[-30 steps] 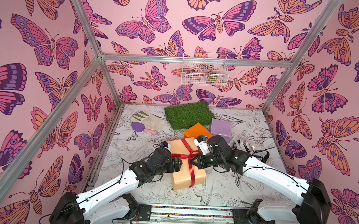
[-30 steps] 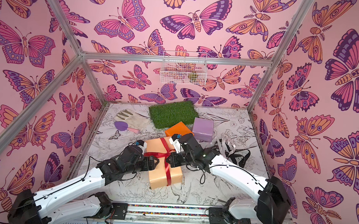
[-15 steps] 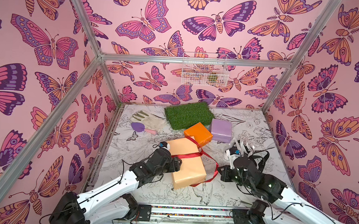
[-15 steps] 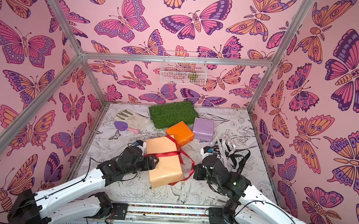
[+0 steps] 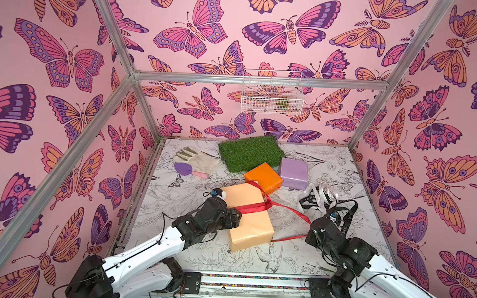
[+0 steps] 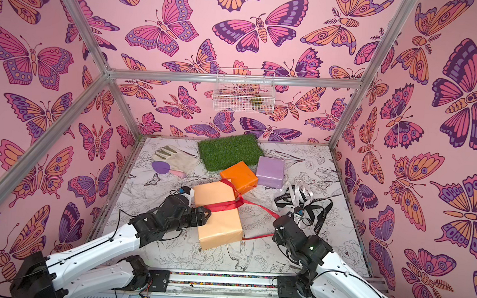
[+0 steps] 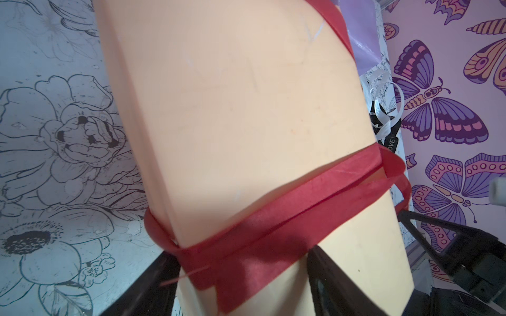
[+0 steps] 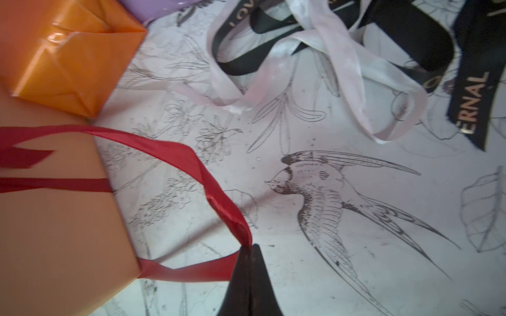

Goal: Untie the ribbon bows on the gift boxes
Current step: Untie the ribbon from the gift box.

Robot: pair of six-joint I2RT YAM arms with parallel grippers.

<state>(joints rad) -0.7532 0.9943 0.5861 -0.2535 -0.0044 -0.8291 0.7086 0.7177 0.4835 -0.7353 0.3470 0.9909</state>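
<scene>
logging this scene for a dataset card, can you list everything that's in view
peach box: 1, peach-tan, table centre
orange box: 1, orange, behind the peach box
lilac box: 1, lilac, right of orange box
red ribbon: 1, red, round the peach box, end drawn right
black ribbon: 1, black with pale lettering, loose, table right
pale ribbon: 1, white-lilac, tangled with black ribbon
turf mat: 1, green, back centre
glove: 1, off-white, back left
scoop: 1, purple with pink handle, by glove
wire basket: 1, white, on back wall
table: 1, white with line drawings, under everything
left tool: 1, black, gripping the peach box's left edge
right tool: 1, black, shut on the red ribbon
</scene>
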